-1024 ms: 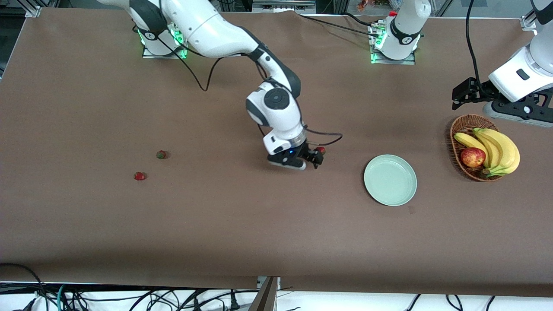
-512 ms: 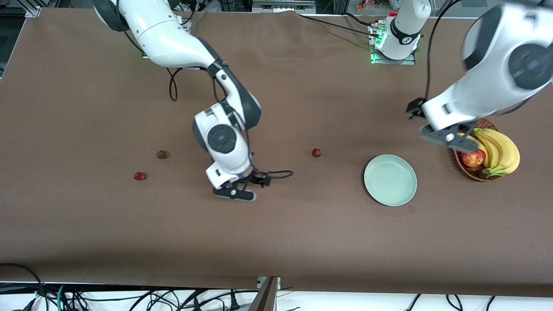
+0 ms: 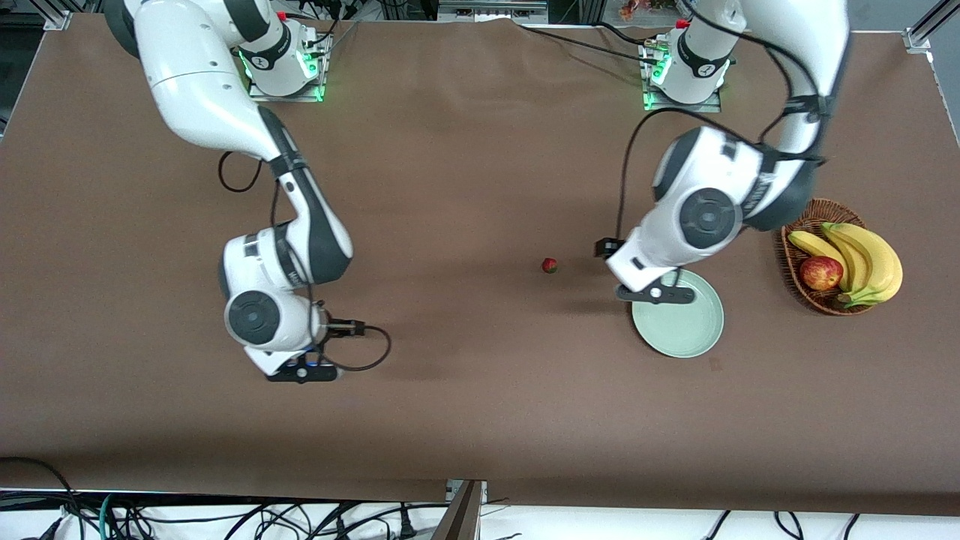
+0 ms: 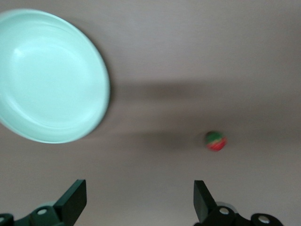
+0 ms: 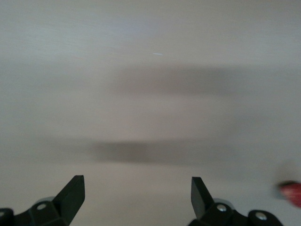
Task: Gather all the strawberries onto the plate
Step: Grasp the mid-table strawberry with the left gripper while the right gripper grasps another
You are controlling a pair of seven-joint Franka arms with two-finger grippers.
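- Lying on the matte brown table (image 3: pixel 465 420) is one tiny round strawberry (image 3: pixel 550 265), apart from the smooth, shallow mint plate (image 3: pixel 686 330); the other berries are hiding under the right arm
- Hovering over the plate's rim, the left gripper (image 4: pixel 140 203) is gaping wide, empty
- Hanging over bare table, the right gripper (image 5: pixel 137 199) is spreading wide, empty; a red blur, cut off at its view's edge, is hard to identify

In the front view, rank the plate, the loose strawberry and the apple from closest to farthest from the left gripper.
1. plate, partly under the left gripper.
2. strawberry, on the table toward the right arm's end.
3. apple, in the basket.
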